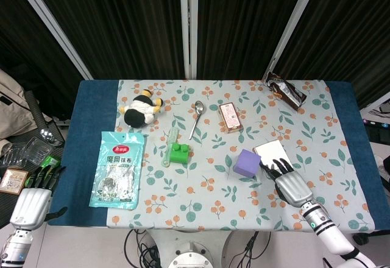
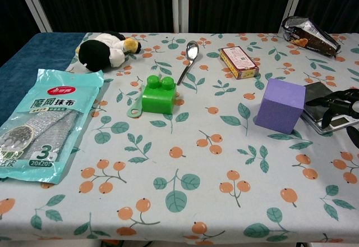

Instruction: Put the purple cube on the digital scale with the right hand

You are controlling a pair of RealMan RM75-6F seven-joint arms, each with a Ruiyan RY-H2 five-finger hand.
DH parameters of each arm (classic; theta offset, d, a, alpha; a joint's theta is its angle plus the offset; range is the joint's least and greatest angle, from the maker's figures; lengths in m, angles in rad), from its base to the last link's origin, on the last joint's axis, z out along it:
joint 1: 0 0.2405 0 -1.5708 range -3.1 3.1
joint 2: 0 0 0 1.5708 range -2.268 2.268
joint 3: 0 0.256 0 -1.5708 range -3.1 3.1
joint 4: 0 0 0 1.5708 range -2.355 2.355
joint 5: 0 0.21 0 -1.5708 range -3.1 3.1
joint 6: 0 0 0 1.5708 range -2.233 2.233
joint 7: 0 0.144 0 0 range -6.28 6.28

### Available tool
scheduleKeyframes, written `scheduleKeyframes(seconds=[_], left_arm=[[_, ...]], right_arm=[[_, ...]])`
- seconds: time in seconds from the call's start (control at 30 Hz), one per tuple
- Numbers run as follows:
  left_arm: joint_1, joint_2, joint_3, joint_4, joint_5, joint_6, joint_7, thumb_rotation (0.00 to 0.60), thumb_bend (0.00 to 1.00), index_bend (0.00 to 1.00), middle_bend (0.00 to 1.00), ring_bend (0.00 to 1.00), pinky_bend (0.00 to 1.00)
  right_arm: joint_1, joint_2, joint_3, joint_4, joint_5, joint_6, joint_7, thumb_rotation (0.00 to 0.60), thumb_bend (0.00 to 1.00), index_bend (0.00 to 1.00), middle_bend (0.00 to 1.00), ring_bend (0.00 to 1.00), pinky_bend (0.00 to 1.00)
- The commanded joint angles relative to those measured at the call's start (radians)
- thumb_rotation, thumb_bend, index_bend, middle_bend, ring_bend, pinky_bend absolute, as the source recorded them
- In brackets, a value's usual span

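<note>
The purple cube (image 1: 247, 162) (image 2: 280, 105) sits on the floral tablecloth, touching the left edge of the flat silver digital scale (image 1: 270, 152) (image 2: 315, 94). My right hand (image 1: 286, 179) (image 2: 341, 104) hovers just right of the cube, over the scale's near edge. Its dark fingers are spread and point toward the cube, holding nothing. My left hand (image 1: 35, 195) hangs off the table's left front corner, fingers apart and empty. It does not show in the chest view.
A green toy brick (image 1: 180, 153) lies on a pale green tool. A spoon (image 1: 197, 116), a pink box (image 1: 230, 116), a plush toy (image 1: 142, 109), a teal cloth packet (image 1: 117, 169) and a dark snack bag (image 1: 284, 91) lie around the table.
</note>
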Motion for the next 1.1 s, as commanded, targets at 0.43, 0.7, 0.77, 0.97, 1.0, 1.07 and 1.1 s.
scheduleKeyframes(seconds=[0.43,0.7,0.77,0.97,1.0,1.07,1.1], left_arm=[[0.003,0.001,0.002,0.002,0.001,0.002,-0.009,0.600,0.11,0.06,0.06,0.00,0.01],[-0.002,0.010,0.002,-0.012,0.007,-0.002,-0.013,0.600,0.11,0.06,0.06,0.00,0.01],[-0.002,0.009,0.001,-0.012,0.009,0.001,-0.011,0.600,0.11,0.06,0.06,0.00,0.01],[0.002,0.011,0.004,-0.018,0.007,0.001,-0.004,0.600,0.11,0.06,0.06,0.00,0.01],[0.002,0.012,0.005,-0.020,0.006,-0.002,0.000,0.600,0.11,0.06,0.06,0.00,0.01],[0.003,0.014,0.006,-0.023,0.001,-0.005,0.002,0.600,0.11,0.06,0.06,0.00,0.01],[0.003,0.014,0.006,-0.024,-0.001,-0.007,0.002,0.600,0.11,0.06,0.06,0.00,0.01]], right_arm=[[-0.009,0.018,0.003,-0.032,-0.060,0.100,0.032,0.600,0.74,0.00,0.28,0.00,0.00],[-0.004,0.017,0.061,-0.021,-0.180,0.295,0.074,0.600,0.36,0.01,0.25,0.03,0.00],[0.022,0.035,0.077,-0.049,-0.142,0.230,0.039,0.600,0.27,0.01,0.13,0.01,0.00],[0.125,0.063,0.130,-0.148,0.040,-0.030,-0.166,0.600,0.03,0.00,0.00,0.00,0.00],[0.145,0.063,0.138,-0.163,0.085,-0.077,-0.216,0.600,0.03,0.00,0.00,0.00,0.00],[0.173,0.065,0.150,-0.187,0.154,-0.139,-0.284,0.600,0.03,0.00,0.00,0.00,0.00],[0.186,0.064,0.155,-0.197,0.186,-0.163,-0.313,0.600,0.03,0.00,0.00,0.00,0.00]])
